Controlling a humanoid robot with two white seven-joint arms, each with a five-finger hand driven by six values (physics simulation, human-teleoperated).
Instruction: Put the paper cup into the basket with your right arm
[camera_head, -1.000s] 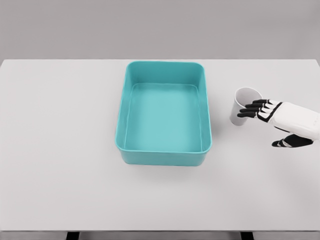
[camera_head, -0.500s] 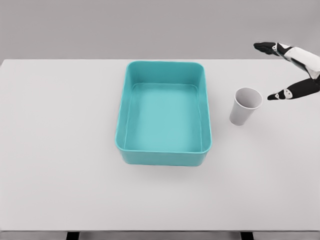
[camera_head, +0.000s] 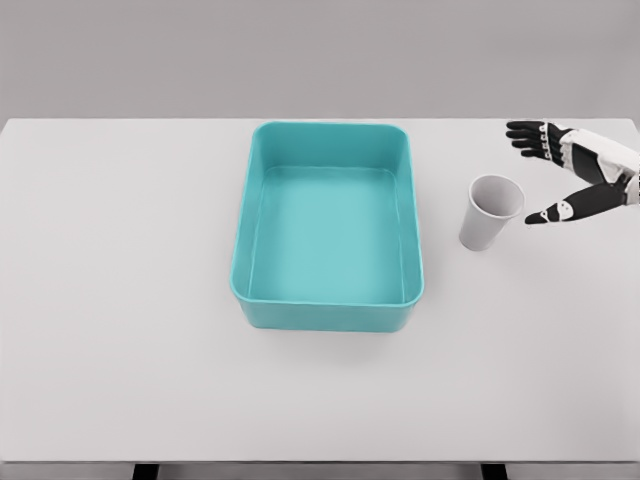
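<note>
A white paper cup (camera_head: 490, 211) stands upright on the table, just right of the teal basket (camera_head: 328, 310). The basket is a rectangular tub with nothing in it. My right hand (camera_head: 528, 172) hovers just right of the cup, fingers spread wide and holding nothing. Its fingers (camera_head: 527, 136) reach above and behind the cup's rim, and the thumb (camera_head: 548, 213) points at the cup's right side. A small gap separates the hand from the cup. The left arm does not show.
The white table (camera_head: 120, 300) spreads wide on all sides of the basket. Its front edge runs along the bottom of the view.
One second ago the right hand was low beside the cup; it swung up and away, and has now come back down toward the cup's right side, open. The cup has not moved.
</note>
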